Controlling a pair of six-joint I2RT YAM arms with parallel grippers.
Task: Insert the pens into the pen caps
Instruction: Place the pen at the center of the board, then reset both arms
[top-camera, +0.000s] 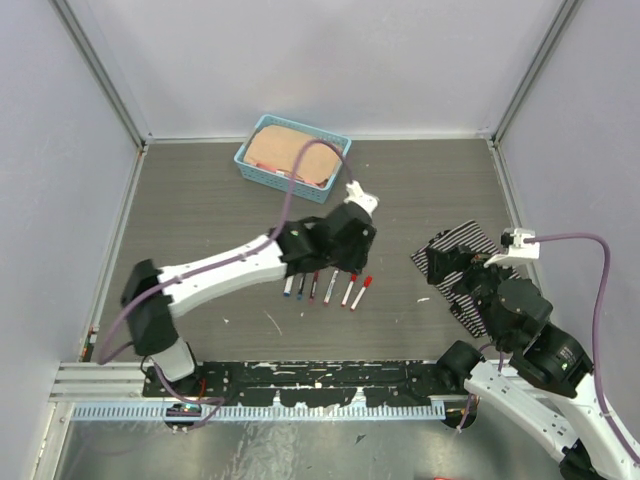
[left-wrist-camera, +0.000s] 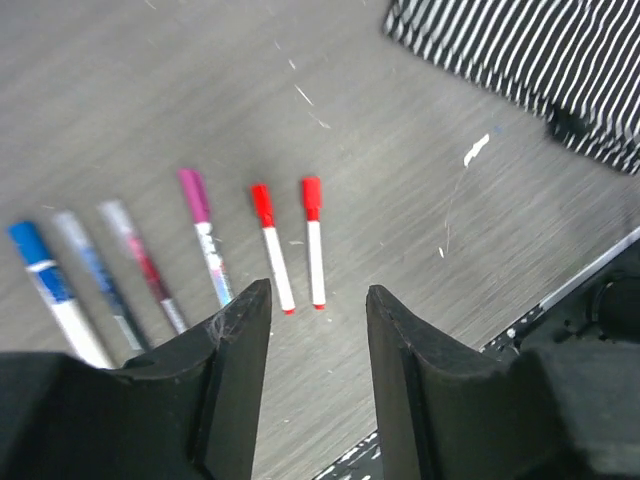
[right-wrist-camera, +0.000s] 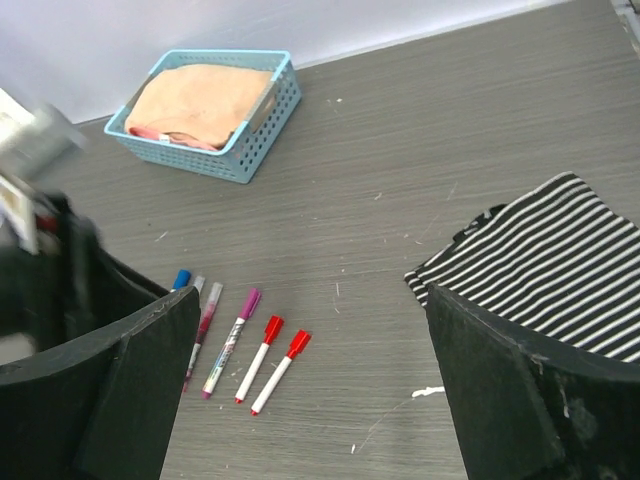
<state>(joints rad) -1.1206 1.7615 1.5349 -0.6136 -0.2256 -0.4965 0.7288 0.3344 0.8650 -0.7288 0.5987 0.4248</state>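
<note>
My left fingers (left-wrist-camera: 235, 370) hang released above the capped pens (left-wrist-camera: 274, 255) on the bench (left-wrist-camera: 150, 100). My right fingers (right-wrist-camera: 140, 380) gape wide, empty.

A dark grey, wood-grained tabletop (top-camera: 200, 210) fills the enclosure, marked with small white scuffs (left-wrist-camera: 476, 150) and fine scratches; pale lavender-grey walls (top-camera: 330, 60) close it in at the back and on both sides, meeting at slanted aluminium posts (top-camera: 100, 70). Along the near edge runs a metal rail (top-camera: 100, 378) patched with worn black tape (top-camera: 330, 372); a light blue ridged strip (top-camera: 270, 410) sits just below it; beneath that lies a dull grey metal surface (top-camera: 300, 450). The light is soft and even, with only faint shadows.
</note>
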